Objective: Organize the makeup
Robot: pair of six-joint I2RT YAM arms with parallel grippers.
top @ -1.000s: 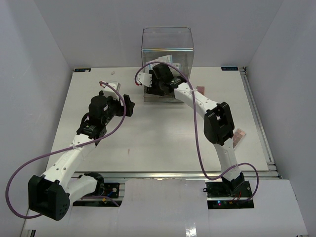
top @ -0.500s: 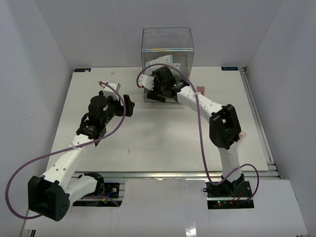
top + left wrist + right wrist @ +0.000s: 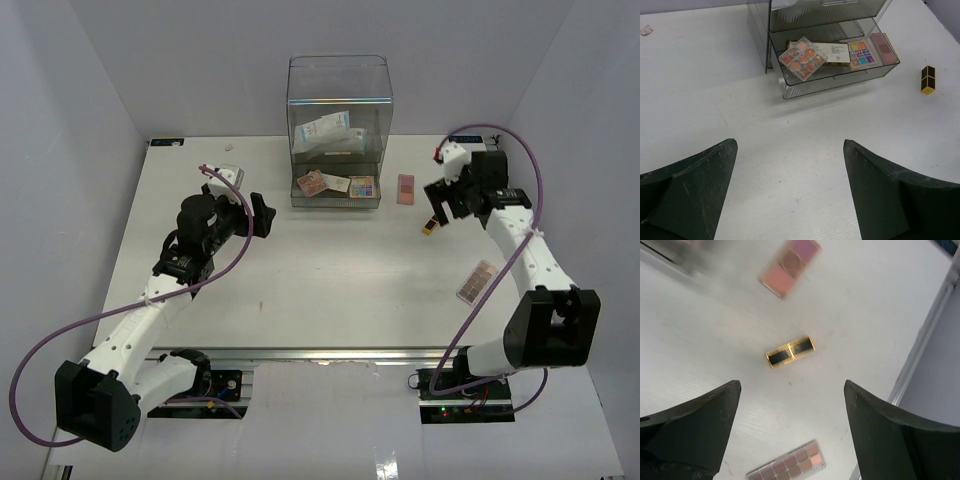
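The makeup is spread around. In the open lower drawer (image 3: 338, 199) lie a round-pan palette (image 3: 312, 183) (image 3: 802, 57), a white-topped flat item (image 3: 833, 52) and a colourful palette (image 3: 362, 186) (image 3: 865, 50). White-blue sachets (image 3: 325, 130) sit in the box above. On the table are a pink palette (image 3: 405, 188) (image 3: 790, 265), a black-and-gold tube (image 3: 430, 226) (image 3: 790, 352) (image 3: 927, 79) and a brown palette (image 3: 477, 281) (image 3: 787, 465). My right gripper (image 3: 442, 208) (image 3: 792, 385) hangs open high above the table near the tube, holding nothing. At the left, my left gripper (image 3: 262, 213) (image 3: 790, 150) is open and empty, facing the drawer.
The clear acrylic drawer box (image 3: 340, 75) stands at the back centre of the table. A small scrap (image 3: 228, 147) (image 3: 646, 30) lies at the back left. A metal rail (image 3: 520, 240) runs along the table's right edge.
My right arm has pulled out of the drawer box and swung to the right side of the table, above the tube. The left arm has not moved.
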